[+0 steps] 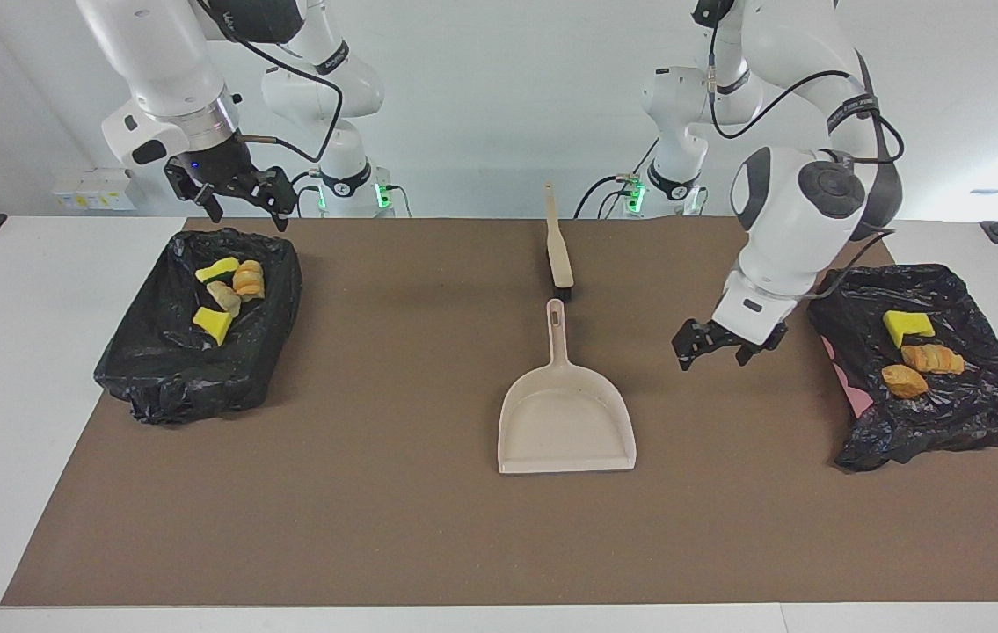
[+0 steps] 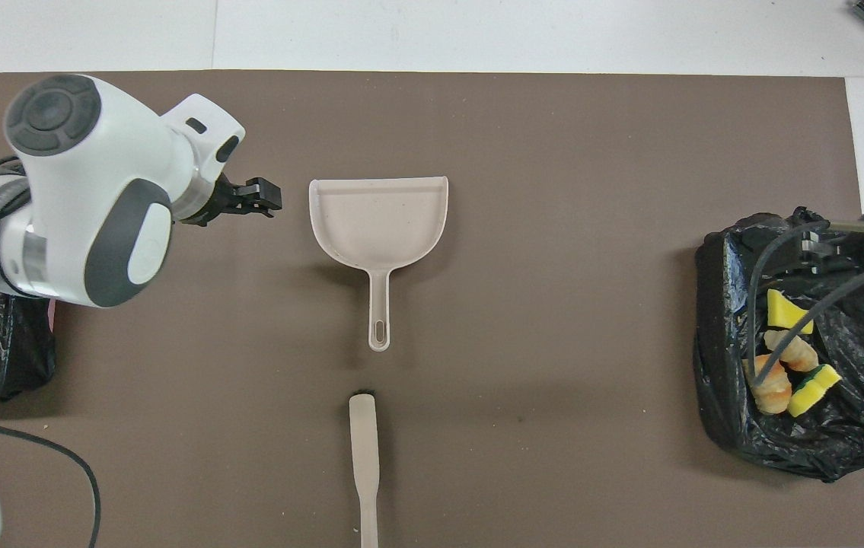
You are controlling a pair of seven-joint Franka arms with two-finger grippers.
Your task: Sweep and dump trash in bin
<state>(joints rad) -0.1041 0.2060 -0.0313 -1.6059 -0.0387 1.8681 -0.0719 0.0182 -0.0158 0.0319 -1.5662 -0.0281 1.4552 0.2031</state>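
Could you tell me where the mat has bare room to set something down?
The mat is bare from the dustpan out to each black bin, and along its edge farthest from the robots. It is tight only where the brush nearly meets the dustpan handle. The open left gripper hangs over the mat beside one bin.

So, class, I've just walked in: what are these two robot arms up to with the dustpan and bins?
Nothing is being held right now. The dustpan lies empty mid-table, with the brush just nearer the robots. All the trash sits in the two black-lined bins: four pieces in the bin at the right arm's end, three in the bin at the left arm's end. The left gripper hangs open over the mat between dustpan and its bin. The right gripper waits open above its bin's edge.
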